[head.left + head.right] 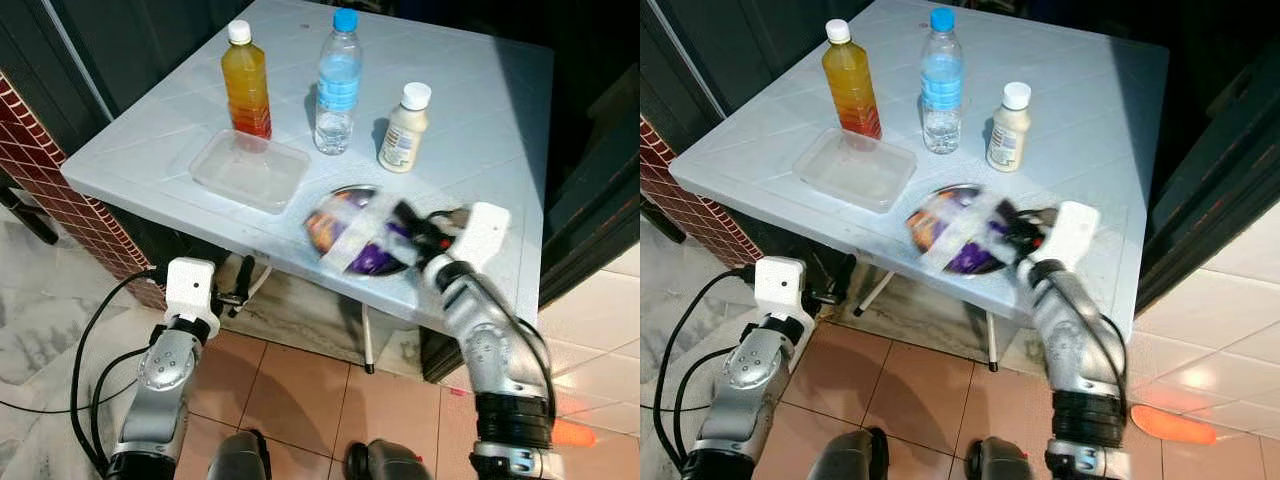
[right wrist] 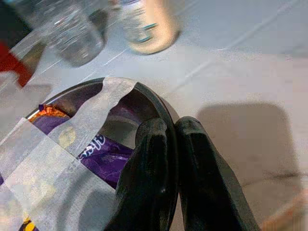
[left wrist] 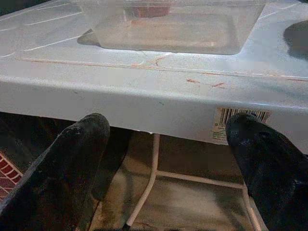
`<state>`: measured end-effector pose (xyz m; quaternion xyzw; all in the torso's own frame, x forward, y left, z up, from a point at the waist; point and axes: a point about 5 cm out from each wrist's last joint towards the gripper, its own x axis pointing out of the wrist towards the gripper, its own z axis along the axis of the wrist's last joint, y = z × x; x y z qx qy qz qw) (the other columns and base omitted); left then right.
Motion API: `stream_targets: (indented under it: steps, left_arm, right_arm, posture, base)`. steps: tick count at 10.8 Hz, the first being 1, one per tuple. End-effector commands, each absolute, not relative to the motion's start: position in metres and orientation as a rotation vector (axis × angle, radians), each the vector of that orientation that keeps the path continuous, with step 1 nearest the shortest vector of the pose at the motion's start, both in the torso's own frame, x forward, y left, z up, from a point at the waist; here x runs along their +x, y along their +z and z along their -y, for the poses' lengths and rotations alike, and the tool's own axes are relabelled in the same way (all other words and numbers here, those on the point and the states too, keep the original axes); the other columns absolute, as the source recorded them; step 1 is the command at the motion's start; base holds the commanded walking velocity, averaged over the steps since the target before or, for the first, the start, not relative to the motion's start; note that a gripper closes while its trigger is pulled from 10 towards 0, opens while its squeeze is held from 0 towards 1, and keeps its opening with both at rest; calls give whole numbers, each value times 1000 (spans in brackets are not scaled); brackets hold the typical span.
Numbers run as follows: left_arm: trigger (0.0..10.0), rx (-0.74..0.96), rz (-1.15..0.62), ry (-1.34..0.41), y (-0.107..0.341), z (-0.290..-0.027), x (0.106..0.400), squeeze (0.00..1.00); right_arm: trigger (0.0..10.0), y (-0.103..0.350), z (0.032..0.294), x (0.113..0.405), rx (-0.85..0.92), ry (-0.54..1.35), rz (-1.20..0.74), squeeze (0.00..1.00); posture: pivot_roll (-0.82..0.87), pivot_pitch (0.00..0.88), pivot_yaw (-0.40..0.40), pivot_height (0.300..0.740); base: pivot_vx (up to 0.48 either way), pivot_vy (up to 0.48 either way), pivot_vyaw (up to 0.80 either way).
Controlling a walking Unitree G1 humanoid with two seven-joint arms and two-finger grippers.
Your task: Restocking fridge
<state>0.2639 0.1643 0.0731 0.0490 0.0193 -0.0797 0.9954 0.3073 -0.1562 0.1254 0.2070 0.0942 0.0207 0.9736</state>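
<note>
A dark round bowl [image 1: 352, 238] holding purple snack packets under strips of white tape sits near the white table's front edge. My right gripper [image 2: 171, 126] is shut on the bowl's [image 2: 96, 144] rim, one finger inside and one outside. Behind the bowl stand an orange juice bottle [image 1: 246, 82], a clear water bottle [image 1: 337, 84] with a blue cap and a small cream bottle [image 1: 403, 128]. A shallow clear plastic container [image 1: 249, 169] lies at the front left. My left gripper [image 3: 175, 137] is open, in front of the table's edge, facing that container [image 3: 168, 26].
The white plastic table [image 1: 480, 110] stands on a tiled floor, with thin white legs [image 3: 149, 178] underneath. A red brick wall [image 1: 40, 150] is to the left and a dark doorway to the right. Black cables [image 1: 95, 340] trail by my left arm.
</note>
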Motion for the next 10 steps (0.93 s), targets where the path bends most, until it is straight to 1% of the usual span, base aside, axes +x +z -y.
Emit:
stream_targets:
  steps: [1,3,6,7,8,10]
  left_arm:
    - [10000,113,-48,-166,71,-166,263,0]
    - [10000,114,-47,-167,71,-167,263,0]
    - [10000,114,-52,-168,71,-167,262,0]
    - [10000,113,-55,-170,70,-167,261,0]
    - [10000,113,-57,-172,70,-166,261,0]
    - [10000,104,-48,-186,71,-165,261,0]
  right_arm:
    - [0,121,163,307,431,-16,-220,0]
    - [0,123,164,307,462,-53,-222,0]
    - [0,120,156,301,465,-16,-266,0]
    - [4431,119,154,298,461,-4,-273,663]
    - [10000,119,154,296,470,2,-269,1000]
    - [10000,126,152,297,489,25,-250,1000]
  posture:
    - [-8,116,31,740]
    - [-7,119,32,740]
    - [-10,124,34,740]
    - [-11,124,34,740]
    - [-12,124,34,740]
    - [-13,126,35,740]
  base:
    - [0,0,0]
    - [0,0,0]
    - [0,0,0]
    - [0,0,0]
    - [0,0,0]
    - [0,0,0]
